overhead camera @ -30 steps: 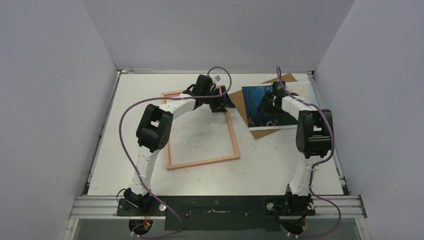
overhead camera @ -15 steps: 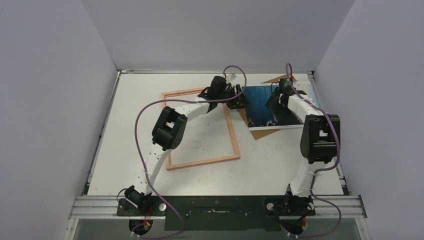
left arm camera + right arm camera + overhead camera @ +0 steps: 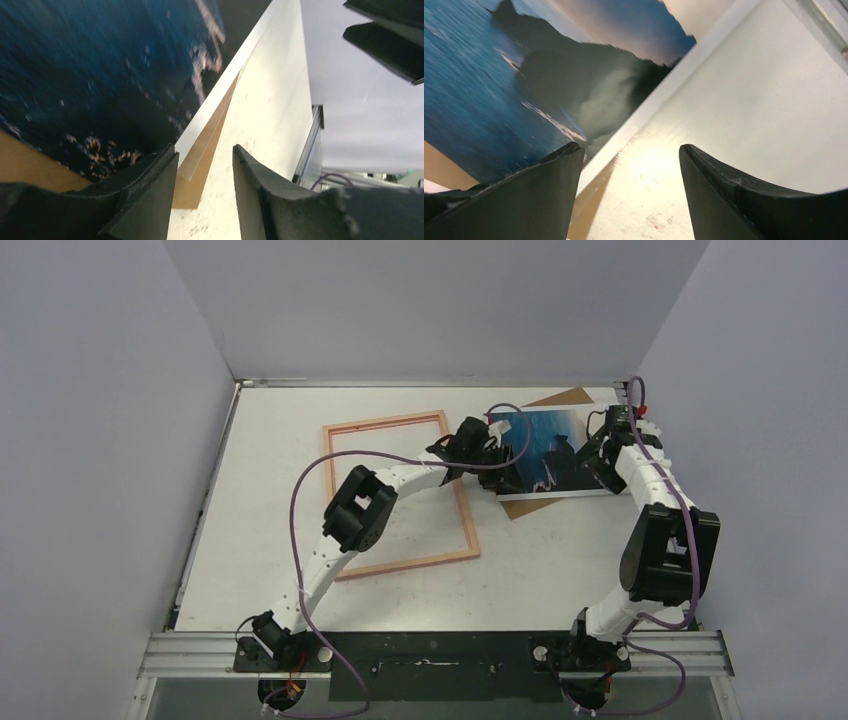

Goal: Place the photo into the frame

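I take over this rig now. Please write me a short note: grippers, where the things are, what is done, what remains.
Left gripper: open, jaws astride the photo's front edge near its left corner, not clamped.
Right gripper: open, above the photo's front edge, toward its right part.
Photo: face up on the brown board, right of the frame, outside it.
Frame: flat on the table.
Done: nothing placed.
Left: grip the photo, carry it into the frame.

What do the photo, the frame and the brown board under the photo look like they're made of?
Photo: likely glossy print paper. It shows glare, and a thin white edge in the left wrist view.
Frame: probably wood or wood-look moulding, with thin pinkish-tan bars and a matte finish.
Brown board: looks like cardboard or fibreboard, plain flat matte brown with no sheen. Can't tell which.
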You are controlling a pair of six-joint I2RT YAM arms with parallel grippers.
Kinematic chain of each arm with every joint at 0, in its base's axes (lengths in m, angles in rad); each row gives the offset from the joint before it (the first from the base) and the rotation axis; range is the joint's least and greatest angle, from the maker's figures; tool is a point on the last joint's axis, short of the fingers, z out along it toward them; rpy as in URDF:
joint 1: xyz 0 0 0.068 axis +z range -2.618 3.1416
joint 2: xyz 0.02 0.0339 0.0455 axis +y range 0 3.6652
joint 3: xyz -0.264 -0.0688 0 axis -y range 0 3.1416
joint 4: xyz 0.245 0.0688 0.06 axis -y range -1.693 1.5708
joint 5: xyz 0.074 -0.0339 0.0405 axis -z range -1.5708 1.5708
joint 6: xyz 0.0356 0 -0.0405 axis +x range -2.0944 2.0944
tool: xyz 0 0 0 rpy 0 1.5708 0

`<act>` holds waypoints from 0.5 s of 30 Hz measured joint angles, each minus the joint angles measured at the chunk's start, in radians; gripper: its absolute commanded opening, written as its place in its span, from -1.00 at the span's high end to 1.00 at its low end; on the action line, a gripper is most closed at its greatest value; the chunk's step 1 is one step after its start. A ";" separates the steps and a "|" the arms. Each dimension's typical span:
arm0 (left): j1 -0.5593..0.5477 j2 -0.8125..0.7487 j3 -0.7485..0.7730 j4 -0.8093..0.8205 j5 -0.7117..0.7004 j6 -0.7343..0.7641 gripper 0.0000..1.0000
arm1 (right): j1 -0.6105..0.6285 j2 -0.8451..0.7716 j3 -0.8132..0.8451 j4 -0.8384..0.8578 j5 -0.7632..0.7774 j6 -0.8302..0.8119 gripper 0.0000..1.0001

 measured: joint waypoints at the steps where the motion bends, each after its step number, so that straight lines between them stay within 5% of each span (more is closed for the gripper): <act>1: -0.002 0.000 -0.016 0.001 0.014 0.008 0.16 | -0.002 -0.003 -0.011 -0.004 -0.002 0.001 -0.42; 9: -0.008 -0.066 -0.191 0.080 0.100 0.076 0.16 | -0.011 -0.035 -0.069 -0.042 -0.018 0.007 -0.43; 15: -0.061 -0.140 -0.255 0.009 -0.012 0.196 0.09 | -0.027 -0.057 -0.073 -0.046 -0.021 0.005 -0.43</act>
